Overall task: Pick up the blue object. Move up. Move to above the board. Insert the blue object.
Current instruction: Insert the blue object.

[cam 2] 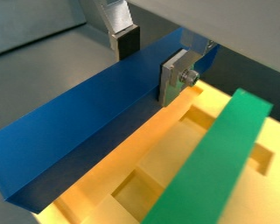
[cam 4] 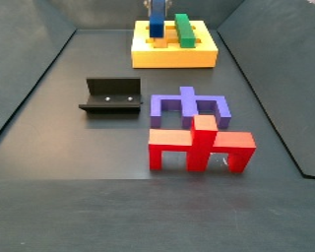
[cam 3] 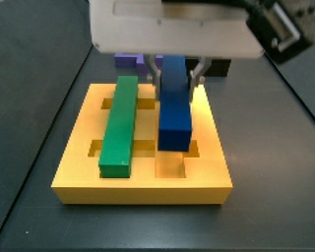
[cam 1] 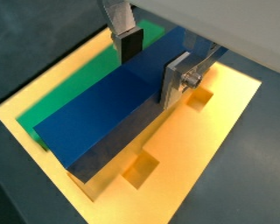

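The blue object (cam 1: 101, 109) is a long dark blue bar between the fingers of my gripper (cam 1: 153, 68), which is shut near its middle. It lies along the yellow board (cam 3: 141, 187), in line with a groove and beside the green bar (cam 3: 118, 123). In a side view the blue object (cam 3: 175, 108) stands higher than the green bar, and my gripper (cam 3: 173, 69) is above the board's far part. It also shows in a wrist view (cam 2: 84, 122), with the gripper (cam 2: 152, 61) over it. I cannot tell how deep it sits.
The board (cam 4: 173, 59) stands at the far end of the floor. The fixture (cam 4: 111, 95) is at mid-left. A purple frame and a separate red frame are nearer.
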You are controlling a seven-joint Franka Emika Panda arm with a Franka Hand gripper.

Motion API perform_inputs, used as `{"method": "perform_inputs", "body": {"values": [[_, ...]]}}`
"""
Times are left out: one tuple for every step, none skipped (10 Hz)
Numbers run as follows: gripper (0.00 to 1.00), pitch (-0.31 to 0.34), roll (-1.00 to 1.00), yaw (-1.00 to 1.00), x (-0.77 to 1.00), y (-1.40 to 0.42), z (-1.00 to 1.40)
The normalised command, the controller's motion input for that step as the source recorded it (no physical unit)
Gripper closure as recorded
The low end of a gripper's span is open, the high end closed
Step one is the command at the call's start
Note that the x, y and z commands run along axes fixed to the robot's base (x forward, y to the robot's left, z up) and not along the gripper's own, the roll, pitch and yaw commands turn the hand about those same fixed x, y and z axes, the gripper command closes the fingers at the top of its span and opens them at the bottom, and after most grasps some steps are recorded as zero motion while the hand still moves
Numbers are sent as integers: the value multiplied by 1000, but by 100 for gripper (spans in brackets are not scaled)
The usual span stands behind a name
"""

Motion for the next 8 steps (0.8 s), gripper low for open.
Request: {"method": "perform_inputs", "body": {"values": [[100,11,266,243,137,-177,-471],[100,27,394,300,0,-243,-103],[100,73,414,294,9,-286,0],[100,41,300,191,29,-166,-6],[100,27,171,117,0,-3,-77],[100,16,120,11,0,34,-189],[100,26,104,0,0,134,-260],[100,31,73,-66,0,120,-274]]}}
